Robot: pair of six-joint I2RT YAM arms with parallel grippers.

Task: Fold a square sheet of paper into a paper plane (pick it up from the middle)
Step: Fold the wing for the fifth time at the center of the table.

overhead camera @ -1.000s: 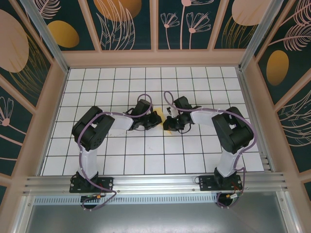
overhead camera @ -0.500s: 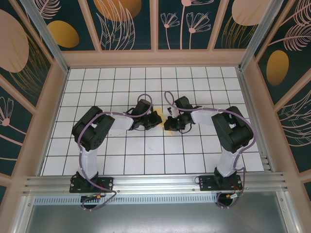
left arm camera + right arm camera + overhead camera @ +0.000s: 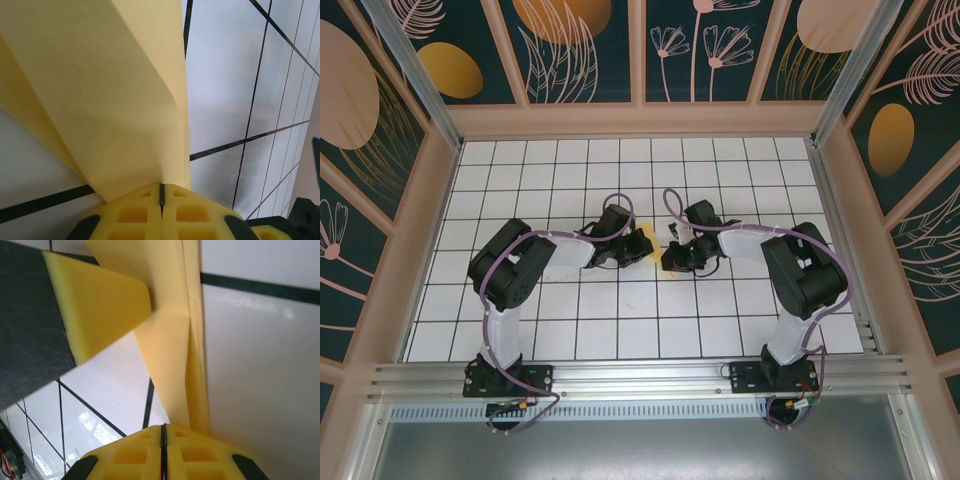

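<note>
The square sheet of paper, yellow and folded into a narrow creased shape, sits mid-table between my two grippers. In the left wrist view the paper rises as a broad flap from the seam of my left gripper, which is shut on it. In the right wrist view a layered folded strip and a flap of the paper run down to the tips of my right gripper, jaws pressed together on its end. From above, the left gripper and right gripper face each other, a hand's width apart.
The white gridded table has open room all around the arms. Raised wooden walls border it at the back and both sides. A metal rail with the arm bases runs along the near edge.
My right gripper has shifted slightly to the right, and more yellow paper shows beside it. The left arm has stayed put.
</note>
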